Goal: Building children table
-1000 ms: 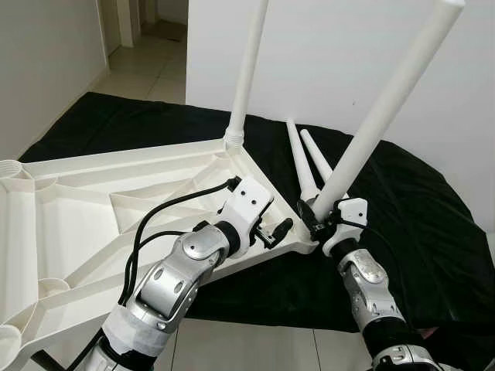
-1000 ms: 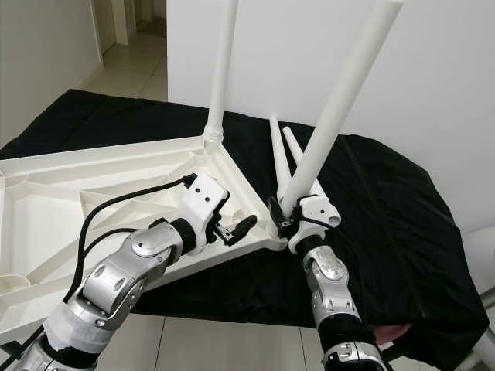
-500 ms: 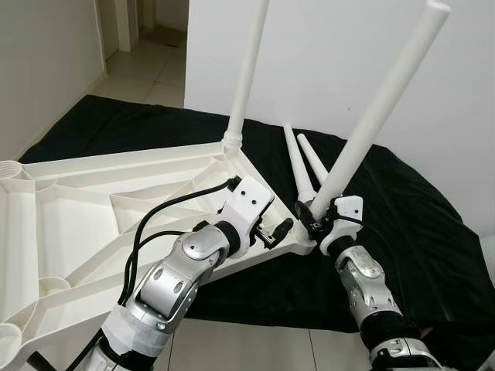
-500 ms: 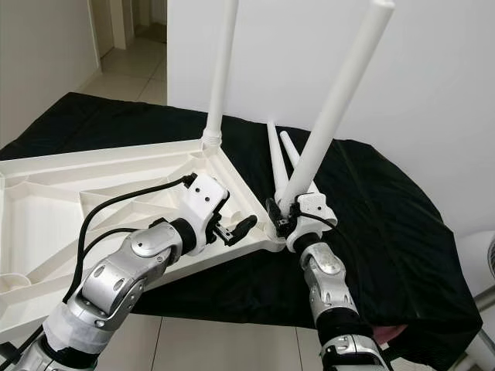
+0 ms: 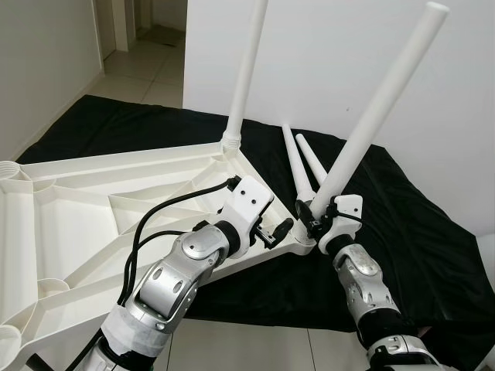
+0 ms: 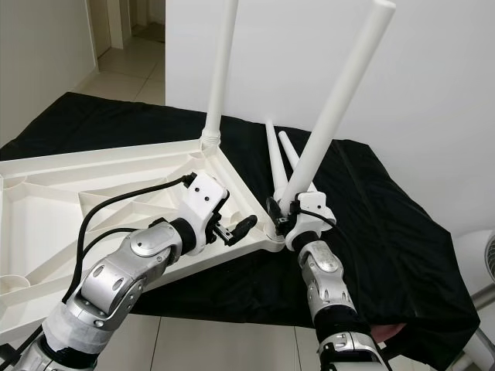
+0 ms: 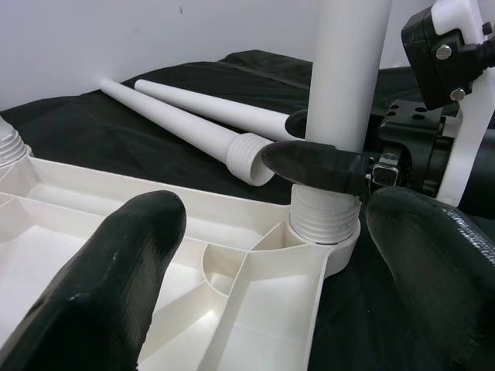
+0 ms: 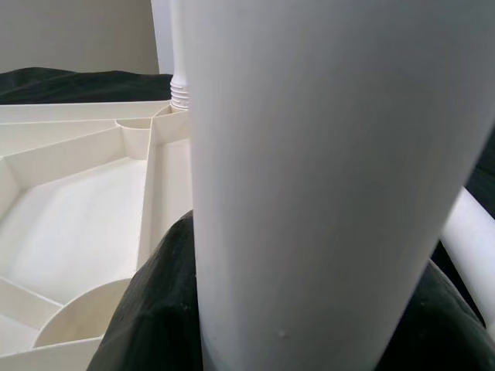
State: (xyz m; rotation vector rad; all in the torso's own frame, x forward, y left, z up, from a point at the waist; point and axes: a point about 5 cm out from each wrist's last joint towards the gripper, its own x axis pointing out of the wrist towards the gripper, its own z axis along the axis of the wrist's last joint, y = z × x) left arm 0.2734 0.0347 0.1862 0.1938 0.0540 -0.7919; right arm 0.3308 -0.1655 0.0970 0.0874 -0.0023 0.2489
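Threading leg 2 (image 5: 371, 116) into the corner socket (image 7: 325, 232) of the upturned tabletop (image 5: 93, 209), at 3 o'clock of it; right gripper (image 5: 315, 224) clamps the leg's base, tilted toward 1 o'clock. Judgement: straighten before twisting, or threads cross. Left gripper (image 5: 272, 232), fingers spread wide, should brace the rim; 2 spare legs (image 5: 303, 158) lie beyond.

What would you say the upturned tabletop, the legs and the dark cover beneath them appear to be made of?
The tabletop looks like moulded white plastic: thin ribs and round sockets on its underside, with a slight sheen. The leg held by the right gripper seems the same smooth plastic, with a moulded screw thread at its base. The dark cover is probably matt black fabric, since it creases and drapes.
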